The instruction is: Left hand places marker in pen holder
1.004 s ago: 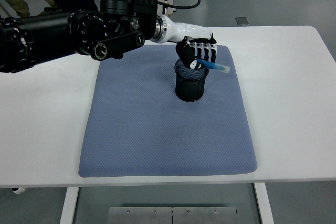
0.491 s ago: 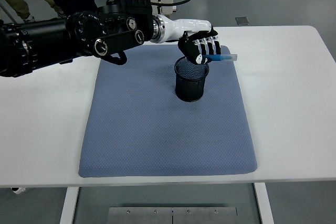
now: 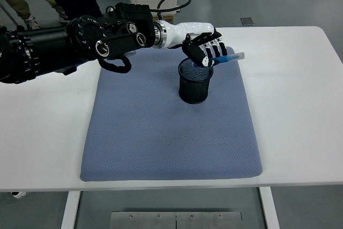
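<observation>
1. My left robot hand [image 3: 206,51] is closed around the marker [image 3: 228,58], which is a blue barrel with a pale cap end sticking out to the picture's right of my fingers [image 3: 215,50].

2. Over the last second my hand has lifted a little and moved slightly to the picture's right. It started low over the mouth of the pen holder [image 3: 194,81] and is still over it now.

3. The marker has changed angle as well. Earlier it sloped down to the right, with its free end dipping beside the holder. Now it lies close to level, even slightly raised at the cap end, and its lower blue end points toward the opening.

4. The black mesh pen holder has not moved. It stands upright on the blue mat [image 3: 161,132], and from what I can see through the mesh it looks empty.

5. I judge that the placing is not done and that this was a repositioning, not a release. The marker is in the air and clear of the holder. Its tip needs tilting down over the opening before I let go, otherwise it will land across the rim or on the mat.

6. My right arm is not in view.
</observation>
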`<state>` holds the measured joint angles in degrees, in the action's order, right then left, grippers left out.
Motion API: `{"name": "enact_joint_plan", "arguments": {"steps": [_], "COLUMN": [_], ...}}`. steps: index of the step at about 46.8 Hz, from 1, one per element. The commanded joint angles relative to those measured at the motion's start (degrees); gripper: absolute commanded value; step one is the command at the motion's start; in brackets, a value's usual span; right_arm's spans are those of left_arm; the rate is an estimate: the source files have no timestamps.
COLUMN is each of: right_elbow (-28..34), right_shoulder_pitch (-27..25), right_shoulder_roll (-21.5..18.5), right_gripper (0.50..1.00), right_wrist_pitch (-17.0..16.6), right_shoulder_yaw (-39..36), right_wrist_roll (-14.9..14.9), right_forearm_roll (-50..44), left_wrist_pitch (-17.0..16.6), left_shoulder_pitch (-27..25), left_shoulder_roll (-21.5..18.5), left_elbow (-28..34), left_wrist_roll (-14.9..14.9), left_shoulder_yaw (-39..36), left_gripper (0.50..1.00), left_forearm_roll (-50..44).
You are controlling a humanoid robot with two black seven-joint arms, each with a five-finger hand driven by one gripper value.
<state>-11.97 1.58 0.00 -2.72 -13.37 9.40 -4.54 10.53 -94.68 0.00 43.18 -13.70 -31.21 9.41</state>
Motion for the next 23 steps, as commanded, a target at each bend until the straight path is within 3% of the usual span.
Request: {"name": "enact_joint_plan", "arguments": {"steps": [1,7,13,23], "right_elbow": [0.0,0.0,0.0,0.0], "right_shoulder_pitch": [0.0,0.0,0.0,0.0], "right_shoulder_roll": [0.0,0.0,0.0,0.0], "right_gripper": [1.0,1.0,1.0,1.0], "right_wrist_pitch": [0.0,0.0,0.0,0.0], "right_shoulder_yaw": [0.0,0.0,0.0,0.0], "right_wrist_roll": [0.0,0.0,0.0,0.0], "right_forearm_roll": [0.0,0.1,0.1,0.0], "left_wrist_pitch": [-0.3,-0.7,-0.7,-0.6], "left_shoulder_pitch": [0.2,0.3,0.4,-0.6], "left_shoulder_roll": [0.0,0.0,0.0,0.0], "left_elbow": [0.0,0.1,0.0,0.1], "left_wrist_roll": [0.1,0.1,0.1,0.0], "left_shoulder_yaw": [-0.2,-0.3,-0.3,-0.1], "left_gripper": [0.675,0.707,0.795,0.877], "left_forearm_roll": [-0.6,-0.6,-0.6,-0.8]}}
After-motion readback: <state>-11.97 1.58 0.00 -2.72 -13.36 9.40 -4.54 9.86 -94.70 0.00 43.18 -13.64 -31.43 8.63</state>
